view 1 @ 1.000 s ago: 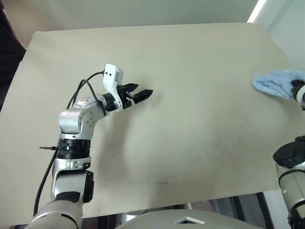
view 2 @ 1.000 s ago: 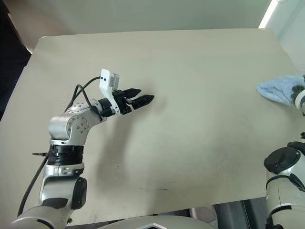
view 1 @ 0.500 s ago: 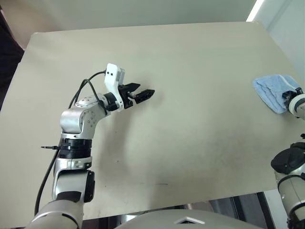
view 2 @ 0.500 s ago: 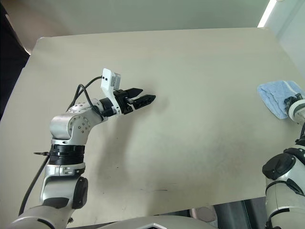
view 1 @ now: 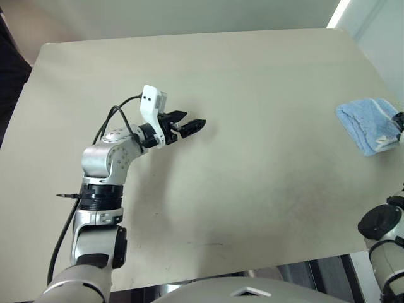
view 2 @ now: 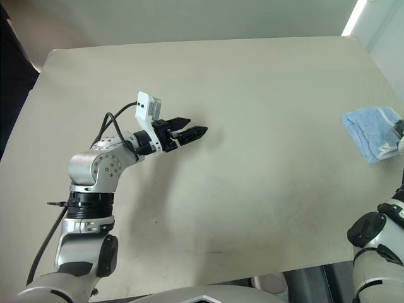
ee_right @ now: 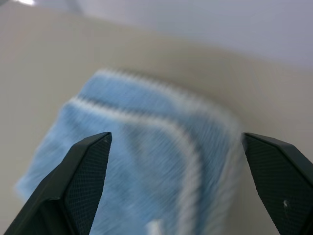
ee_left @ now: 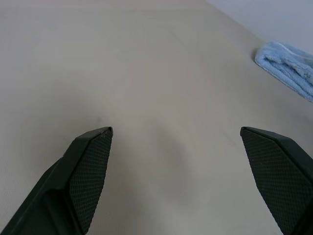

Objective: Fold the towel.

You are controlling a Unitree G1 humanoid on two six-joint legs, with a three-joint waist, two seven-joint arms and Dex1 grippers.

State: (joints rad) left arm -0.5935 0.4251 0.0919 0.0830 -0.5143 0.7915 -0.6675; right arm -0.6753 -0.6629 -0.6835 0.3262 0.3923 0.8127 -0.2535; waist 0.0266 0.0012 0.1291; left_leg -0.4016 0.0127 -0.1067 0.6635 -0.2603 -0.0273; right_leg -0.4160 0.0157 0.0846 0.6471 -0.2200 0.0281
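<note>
The towel (view 1: 368, 124) is a small light-blue cloth with whitish edging, lying folded over itself near the table's right edge. It also shows far off in the left wrist view as the towel (ee_left: 289, 66). My right gripper (ee_right: 176, 138) is open just short of the towel (ee_right: 146, 142), and its fingers (ee_right: 80, 171) hold nothing. My left gripper (view 1: 193, 121) hovers open over the left middle of the table, pointing right, far from the towel and with nothing between its fingers (ee_left: 90, 161).
The beige table (view 1: 252, 189) is bare between the left gripper and the towel. Its right edge runs just past the towel, and its front edge (view 1: 252, 268) lies close to me.
My right gripper has opened and let go of the towel, then drawn back toward the right. The towel has settled flat and folded on the table. The left arm has kept still.
</note>
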